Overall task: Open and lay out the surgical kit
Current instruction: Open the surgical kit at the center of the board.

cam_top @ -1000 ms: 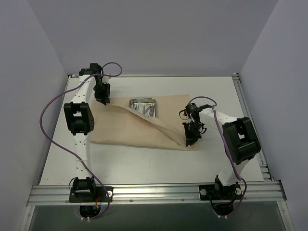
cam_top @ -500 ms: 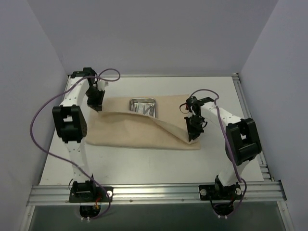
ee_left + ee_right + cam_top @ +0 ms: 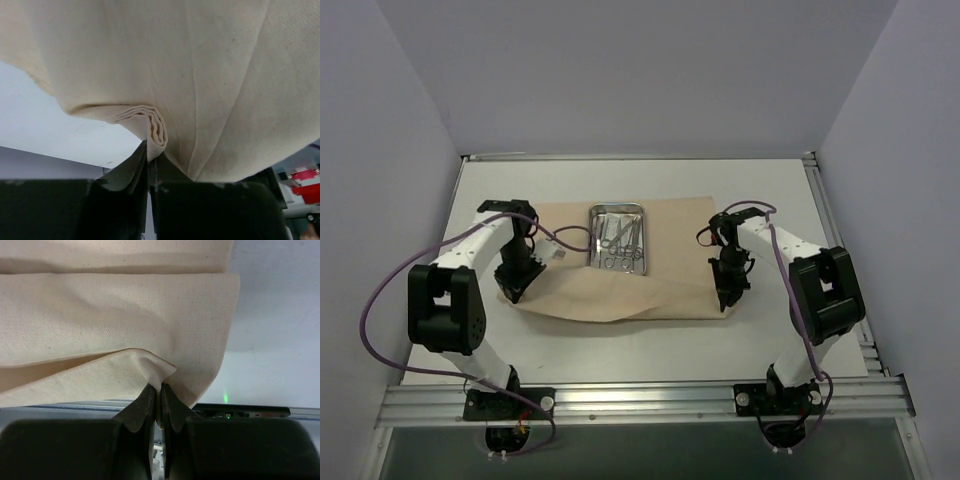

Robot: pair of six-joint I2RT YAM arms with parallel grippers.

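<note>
On the white table (image 3: 820, 330), the beige cloth (image 3: 620, 278) lies spread in the middle, its near edge wavy between the two arms. The steel tray (image 3: 592, 238) sits uncovered on the cloth's far half. Thin scissor-handled clamps (image 3: 620, 240) lie in it, but they overlap and are too small to count. Whether tweezers or packets lie among them cannot be told.

The left gripper (image 3: 512, 290) is clenched on the cloth's near left corner. Its wrist view shows a bunched fold of several layers pinched there, with fabric filling most of the frame and hiding what lies beyond. The right gripper (image 3: 726, 297) is clamped on the near right corner, a peak of fabric drawn up between its fingers.

A small green light (image 3: 226, 399) glows below the cloth's edge in the right wrist view. A red part (image 3: 305, 182) low in the left wrist view is blurred.

Purple cables (image 3: 367, 308) loop off the arms. Plain pale walls (image 3: 640, 80) close the table in on three sides, and an aluminium rail (image 3: 640, 400) runs along its near edge.
</note>
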